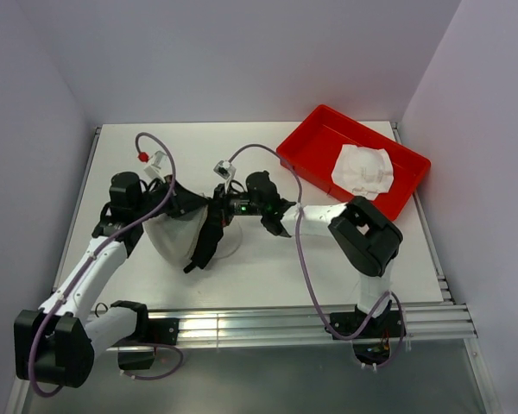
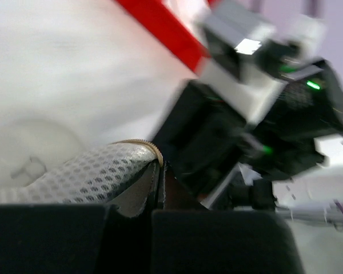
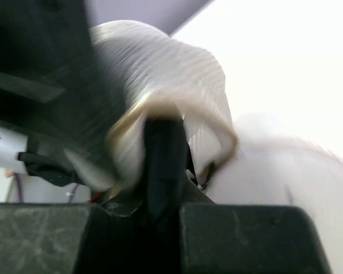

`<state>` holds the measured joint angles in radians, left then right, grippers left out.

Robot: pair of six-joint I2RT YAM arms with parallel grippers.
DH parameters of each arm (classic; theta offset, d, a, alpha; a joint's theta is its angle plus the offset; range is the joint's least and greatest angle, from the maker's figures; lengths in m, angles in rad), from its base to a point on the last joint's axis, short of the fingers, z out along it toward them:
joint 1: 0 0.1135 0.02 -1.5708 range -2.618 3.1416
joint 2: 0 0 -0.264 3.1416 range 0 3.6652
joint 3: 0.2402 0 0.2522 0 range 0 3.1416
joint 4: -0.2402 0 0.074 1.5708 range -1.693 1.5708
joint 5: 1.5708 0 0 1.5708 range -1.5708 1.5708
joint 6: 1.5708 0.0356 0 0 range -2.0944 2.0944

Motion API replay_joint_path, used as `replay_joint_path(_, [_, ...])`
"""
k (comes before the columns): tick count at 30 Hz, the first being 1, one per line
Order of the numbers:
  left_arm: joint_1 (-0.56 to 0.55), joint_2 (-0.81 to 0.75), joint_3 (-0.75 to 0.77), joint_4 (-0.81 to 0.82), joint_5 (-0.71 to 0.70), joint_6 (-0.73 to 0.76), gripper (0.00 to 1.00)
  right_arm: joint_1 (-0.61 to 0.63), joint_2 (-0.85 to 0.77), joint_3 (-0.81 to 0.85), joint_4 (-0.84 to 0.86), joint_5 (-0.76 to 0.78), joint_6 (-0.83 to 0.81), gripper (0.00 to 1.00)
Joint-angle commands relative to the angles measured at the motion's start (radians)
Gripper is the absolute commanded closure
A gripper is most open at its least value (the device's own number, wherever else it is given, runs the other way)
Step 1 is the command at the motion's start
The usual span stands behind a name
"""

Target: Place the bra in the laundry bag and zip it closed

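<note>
From above, the laundry bag (image 1: 174,237) sits near the middle of the table (image 1: 268,259), a bit to the left; the left gripper (image 1: 190,207) pinches its top and the right gripper (image 1: 216,216) holds the black bra at its opening; a white cloth lies in the red tray (image 1: 319,116) at the far right corner, well apart from the bag. In the left wrist view, the fingers are closed on the bag's tan rim. The right wrist view is blurry; the fingers squeeze a black strip of the bra at the bag's opening.
</note>
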<state>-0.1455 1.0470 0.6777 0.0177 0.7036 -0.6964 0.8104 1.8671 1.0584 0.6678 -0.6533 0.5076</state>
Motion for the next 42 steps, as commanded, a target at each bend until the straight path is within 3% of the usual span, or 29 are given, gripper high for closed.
replay_joint_path(1, [-0.089, -0.007, 0.079, 0.131, 0.123, 0.012, 1.00, 0.015, 0.004, -0.017, 0.218, -0.092, 0.060, 1.00])
replay_joint_path(3, [-0.149, -0.033, 0.080, 0.151, 0.140, 0.009, 1.00, 0.015, -0.016, -0.041, 0.297, -0.060, 0.107, 1.00])
replay_joint_path(6, [-0.175, -0.099, 0.036, 0.217, 0.198, -0.040, 1.00, 0.015, -0.084, -0.185, 0.557, 0.105, 0.155, 1.00])
replay_joint_path(9, [-0.175, -0.195, 0.005, 0.158, 0.157, -0.039, 1.00, 0.013, -0.175, -0.317, 0.764, 0.257, 0.207, 1.00])
replay_joint_path(15, [-0.177, -0.321, -0.116, 0.174, 0.117, -0.110, 1.00, 0.018, -0.402, -0.538, 0.921, 0.643, 0.233, 1.00])
replay_joint_path(19, [-0.181, -0.341, -0.173, 0.267, 0.114, -0.211, 1.00, 0.047, -0.606, -0.598, 0.808, 0.842, 0.134, 1.00])
replay_joint_path(21, [-0.196, -0.332, -0.197, 0.301, 0.120, -0.253, 1.00, 0.078, -0.650, -0.551, 0.621, 0.901, 0.053, 1.00])
replay_joint_path(24, [-0.253, -0.302, -0.205, 0.350, 0.114, -0.282, 1.00, 0.147, -0.669, -0.525, 0.561, 1.012, -0.033, 1.00])
replay_joint_path(25, [-0.291, -0.292, -0.204, 0.358, 0.108, -0.287, 1.00, 0.159, -0.677, -0.508, 0.514, 1.120, -0.032, 1.00])
replay_joint_path(31, [-0.429, -0.225, -0.204, 0.403, 0.037, -0.321, 1.00, 0.231, -0.654, -0.434, 0.457, 1.394, -0.037, 1.00])
replay_joint_path(36, [-0.476, -0.190, -0.211, 0.410, -0.027, -0.319, 1.00, 0.253, -0.626, -0.286, 0.230, 1.540, 0.045, 1.00])
replay_joint_path(38, [-0.506, -0.157, -0.233, 0.464, -0.047, -0.353, 1.00, 0.253, -0.591, -0.188, 0.079, 1.586, 0.087, 1.00])
replay_joint_path(42, [-0.603, -0.018, -0.267, 0.771, -0.065, -0.448, 1.00, 0.256, -0.435, -0.078, -0.011, 1.690, 0.084, 1.00])
